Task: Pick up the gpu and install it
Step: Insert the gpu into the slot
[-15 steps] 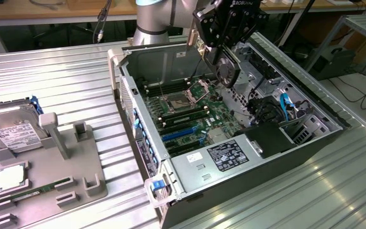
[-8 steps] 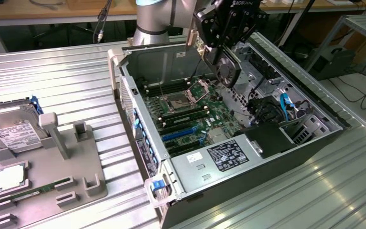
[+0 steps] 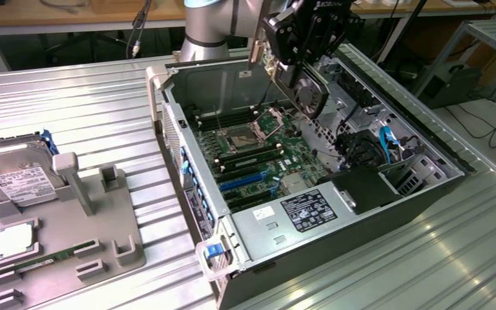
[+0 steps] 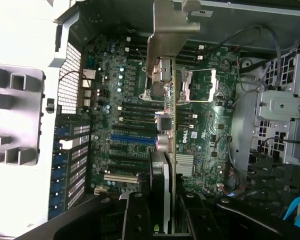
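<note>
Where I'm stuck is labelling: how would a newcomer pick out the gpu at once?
Find the open computer case in the exterior view; above its motherboard the claw grips the gpu. It is a thin dark card with a round black fan, unlike the boxy silver hard drive on the grey tray.

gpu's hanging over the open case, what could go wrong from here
1. The gpu hangs in the jaws above the motherboard; a slip could drop it onto the open cpu socket.
2. In the wrist view the card lies crosswise to the blue slot; lowered like this, it would likely jam on the board instead of seating.
3. Its metal bracket could catch nearby parts on the way down.
</note>
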Robot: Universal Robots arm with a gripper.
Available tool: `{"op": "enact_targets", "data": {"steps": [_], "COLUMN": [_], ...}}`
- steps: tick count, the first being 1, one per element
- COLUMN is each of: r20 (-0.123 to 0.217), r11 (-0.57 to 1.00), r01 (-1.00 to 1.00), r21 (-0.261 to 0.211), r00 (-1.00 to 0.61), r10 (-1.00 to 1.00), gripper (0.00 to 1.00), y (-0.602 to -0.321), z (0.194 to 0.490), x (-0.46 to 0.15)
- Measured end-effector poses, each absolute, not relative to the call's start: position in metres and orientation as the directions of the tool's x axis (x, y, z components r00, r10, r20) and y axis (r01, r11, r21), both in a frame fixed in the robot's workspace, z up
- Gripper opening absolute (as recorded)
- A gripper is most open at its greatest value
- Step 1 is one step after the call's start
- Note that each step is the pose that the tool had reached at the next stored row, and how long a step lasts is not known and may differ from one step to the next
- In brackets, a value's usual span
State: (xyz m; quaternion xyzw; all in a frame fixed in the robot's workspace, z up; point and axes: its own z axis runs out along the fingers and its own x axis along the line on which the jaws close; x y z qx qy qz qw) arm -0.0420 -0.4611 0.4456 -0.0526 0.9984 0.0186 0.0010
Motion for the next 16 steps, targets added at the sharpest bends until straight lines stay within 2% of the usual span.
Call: {"op": "enact_targets", "data": {"steps": [16], "r20": [-0.004], "r11": [0.972], "r01": [-0.234], "r21": [0.037], "r00": [-0.972], "r10": [-0.234], "gripper": [0.28], "y": [-0.4611], "z": [0.4456], "x": [-0.042]}}
